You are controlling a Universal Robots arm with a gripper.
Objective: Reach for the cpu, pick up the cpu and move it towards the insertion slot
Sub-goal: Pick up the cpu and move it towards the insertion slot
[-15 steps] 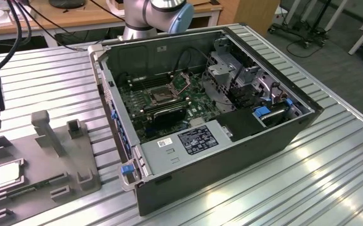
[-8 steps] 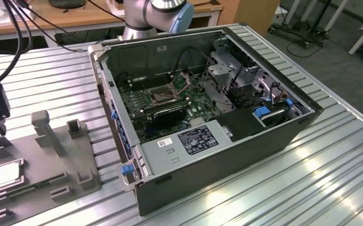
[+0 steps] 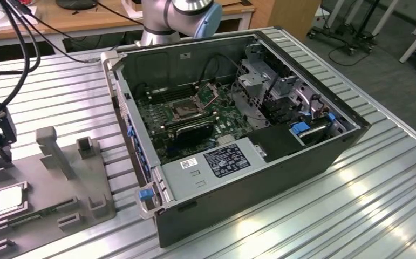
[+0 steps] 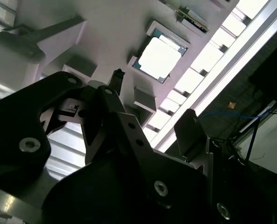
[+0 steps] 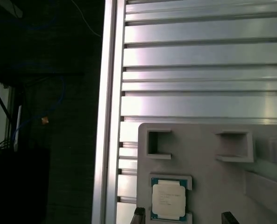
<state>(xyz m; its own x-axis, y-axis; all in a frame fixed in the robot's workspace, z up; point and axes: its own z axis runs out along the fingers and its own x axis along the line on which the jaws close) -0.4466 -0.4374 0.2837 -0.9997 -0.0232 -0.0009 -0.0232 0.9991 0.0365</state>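
The cpu (image 4: 159,58) lies flat in a square recess of the grey holder (image 4: 105,28), its pale top uncovered. The gripper (image 4: 152,95) hangs near the cpu, its two dark fingers (image 4: 116,77) spread apart and clear of it. Close beyond the cpu a narrow circuit strip (image 4: 193,19) sits in the holder, and the slatted table (image 4: 231,23) runs alongside.

You've got 1 cpu (image 3: 7,200), 1 insertion slot (image 3: 184,110), 1 PC case (image 3: 265,178), 1 gray fixture tray (image 3: 46,194), 1 slatted table (image 3: 380,205).
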